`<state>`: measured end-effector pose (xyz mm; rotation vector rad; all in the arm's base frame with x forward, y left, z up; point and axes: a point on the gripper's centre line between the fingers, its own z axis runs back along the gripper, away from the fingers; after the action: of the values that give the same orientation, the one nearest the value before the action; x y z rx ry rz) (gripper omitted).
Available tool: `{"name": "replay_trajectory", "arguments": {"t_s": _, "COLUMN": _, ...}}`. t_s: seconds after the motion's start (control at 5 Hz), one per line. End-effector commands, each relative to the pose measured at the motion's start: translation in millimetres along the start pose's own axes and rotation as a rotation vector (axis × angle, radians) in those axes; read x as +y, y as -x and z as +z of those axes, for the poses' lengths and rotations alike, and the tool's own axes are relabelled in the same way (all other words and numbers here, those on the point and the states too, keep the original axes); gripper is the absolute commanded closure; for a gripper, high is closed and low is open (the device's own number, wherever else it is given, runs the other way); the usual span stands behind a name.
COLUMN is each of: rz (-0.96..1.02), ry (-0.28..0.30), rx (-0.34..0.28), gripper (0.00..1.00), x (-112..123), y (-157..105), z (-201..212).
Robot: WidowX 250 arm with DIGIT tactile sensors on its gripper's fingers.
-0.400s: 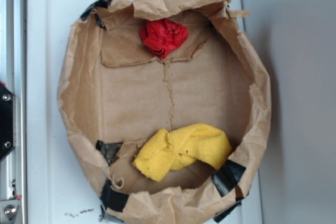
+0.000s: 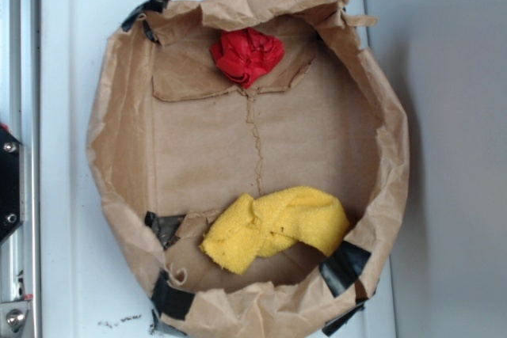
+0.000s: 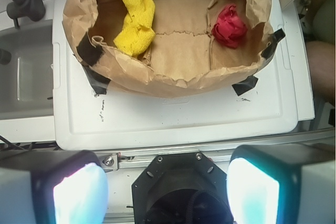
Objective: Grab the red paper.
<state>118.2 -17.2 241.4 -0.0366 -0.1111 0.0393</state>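
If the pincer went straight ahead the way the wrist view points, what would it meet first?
Probably the white lid in front of the paper bag, not the red paper, which lies farther on inside the bag. The pincer looks open; depth is unclear.

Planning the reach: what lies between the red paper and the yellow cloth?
Only bare bag floor with its seam separates red paper and yellow cloth, seen in the exterior view.

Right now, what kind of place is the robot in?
Probably a robot test bench: a torn-open brown paper bag taped onto a white plastic lid, holding a red paper ball and yellow cloth.
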Motion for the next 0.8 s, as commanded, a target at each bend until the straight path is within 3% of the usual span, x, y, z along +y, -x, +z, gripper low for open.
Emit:
{"name": "replay_trajectory", "arguments": {"t_s": 0.0, "rz": 0.054, "ry": 0.014, "rx": -0.035, "gripper": 0.00, "x": -14.0, "y": -43.2, "z": -10.7}}
{"name": "replay_trajectory", "arguments": {"t_s": 0.4, "rz": 0.185, "ry": -0.021, "rx": -0.033, "gripper": 0.00, "x": 9.2, "y": -112.9, "z": -50.9}}
{"name": "replay_trajectory", "arguments": {"t_s": 0.6, "rz": 0.435, "ry": -0.006, "rx": -0.103, "gripper": 0.00, "x": 14.8, "y": -115.4, "z": -59.1}}
